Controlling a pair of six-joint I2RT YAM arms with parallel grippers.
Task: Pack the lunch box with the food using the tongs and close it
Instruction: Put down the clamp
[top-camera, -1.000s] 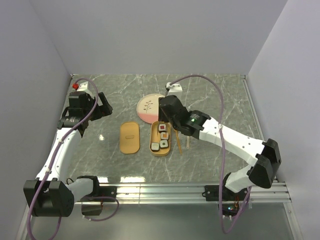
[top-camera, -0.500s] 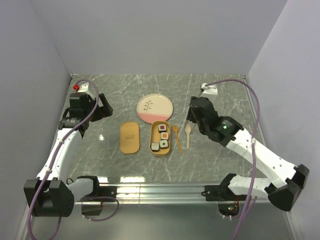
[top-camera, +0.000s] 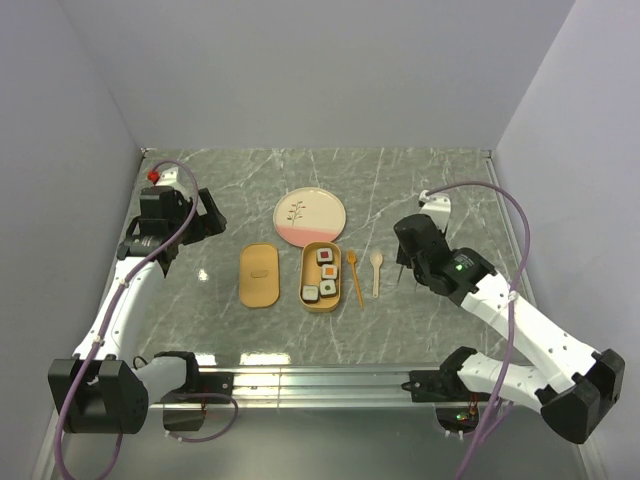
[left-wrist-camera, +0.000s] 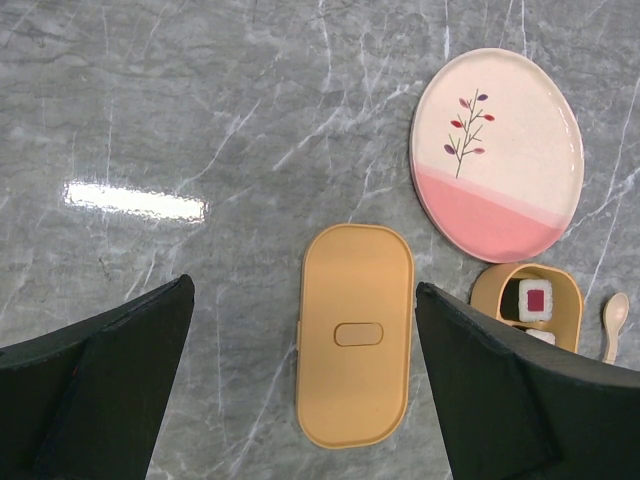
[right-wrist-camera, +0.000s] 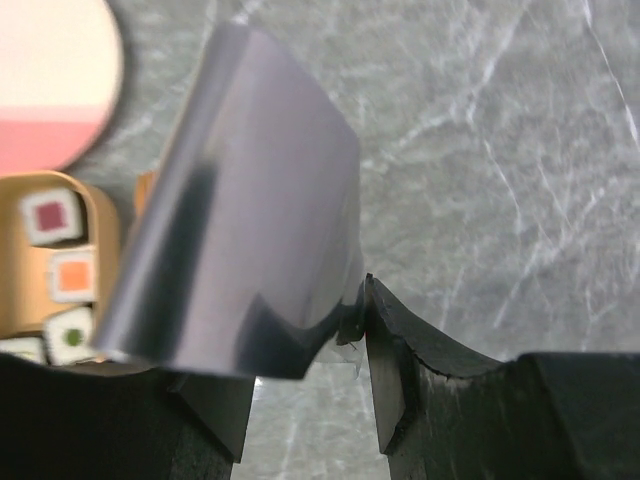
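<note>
The lunch box (top-camera: 306, 273) stands open at mid-table with several pieces of food (top-camera: 327, 272) in it. They are sushi rolls with red, orange and green centres (right-wrist-camera: 74, 275). Its flat lid (top-camera: 258, 275) lies just to its left. My right gripper (top-camera: 408, 262) is to the right of the box, past the two spoons, shut on the tongs (right-wrist-camera: 240, 220). Their grey metal blade fills the right wrist view. My left gripper (top-camera: 207, 214) hangs open at the far left. In its wrist view the lid (left-wrist-camera: 355, 345) lies between its wide-apart fingers (left-wrist-camera: 520, 390).
A round pink-and-cream plate (top-camera: 310, 216) sits behind the box. An orange spoon (top-camera: 355, 278) and a beige spoon (top-camera: 376, 270) lie side by side right of the box. Grey walls close in the table on three sides.
My right arm has swung from over the lunch box out to the right with the tongs, uncovering the two spoons. The left arm has not moved.
</note>
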